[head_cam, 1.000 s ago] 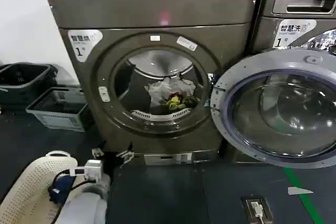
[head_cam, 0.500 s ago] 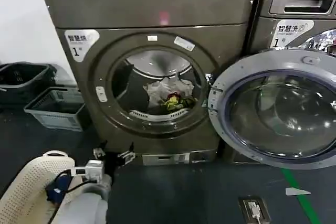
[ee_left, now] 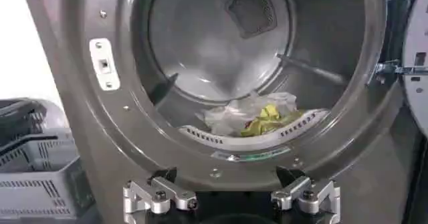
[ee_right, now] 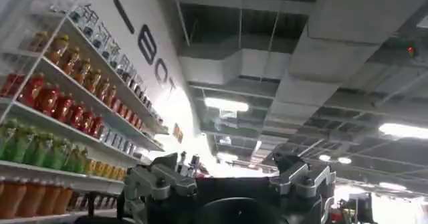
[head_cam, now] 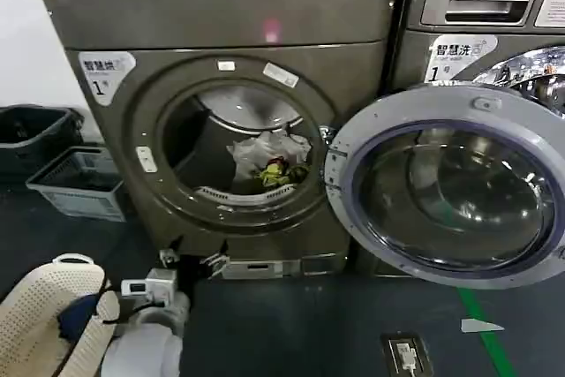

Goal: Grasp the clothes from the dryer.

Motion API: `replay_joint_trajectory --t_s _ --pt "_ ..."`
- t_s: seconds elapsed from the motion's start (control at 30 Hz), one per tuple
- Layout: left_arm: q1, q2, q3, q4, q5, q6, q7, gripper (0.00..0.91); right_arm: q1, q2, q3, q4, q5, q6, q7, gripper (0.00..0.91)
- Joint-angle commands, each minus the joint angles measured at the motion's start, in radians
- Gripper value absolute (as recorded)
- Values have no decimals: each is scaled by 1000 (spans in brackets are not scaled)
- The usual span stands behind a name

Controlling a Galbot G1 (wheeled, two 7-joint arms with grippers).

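The dryer (head_cam: 221,15) is bronze-grey, and its round porthole stands uncovered. Its grey-rimmed glass door (head_cam: 450,187) is swung wide to the right. The clothes (head_cam: 267,163) are a small white bundle with yellow-green and red bits, lying low at the front of the drum just behind the lip. In the left wrist view the clothes (ee_left: 257,115) lie beyond the porthole rim. My left gripper (head_cam: 190,260) is open and empty, low in front of the dryer's base and below the porthole. My right gripper (ee_right: 231,172) is open and empty, pointing up at a ceiling.
A white perforated basket (head_cam: 44,315) sits at the bottom left beside my left arm. A grey crate (head_cam: 75,183) and a dark bin (head_cam: 35,134) stand left of the dryer. The silver LG machine (head_cam: 477,6) is behind the open door. Store shelves (ee_right: 60,105) show beside the right gripper.
The head view has swung right, so the dryer and its door now sit further left in the picture. My left gripper stays low before the dryer's base.
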Motion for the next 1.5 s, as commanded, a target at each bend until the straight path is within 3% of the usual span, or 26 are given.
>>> replay_joint_trajectory --t_s 0.03,0.37,0.7,1.5 --pt "-1 0 1 2 4 49 5 907 -1 4 1 -7 2 2 3 907" --pt "1 -3 25 -1 15 49 7 907 -4 13 -3 -11 9 27 17 907" --pt "-7 2 22 -3 10 49 6 907 -3 9 7 -5 122 44 59 907" --pt "1 0 33 11 24 49 9 907 -14 22 19 -22 143 63 71 907"
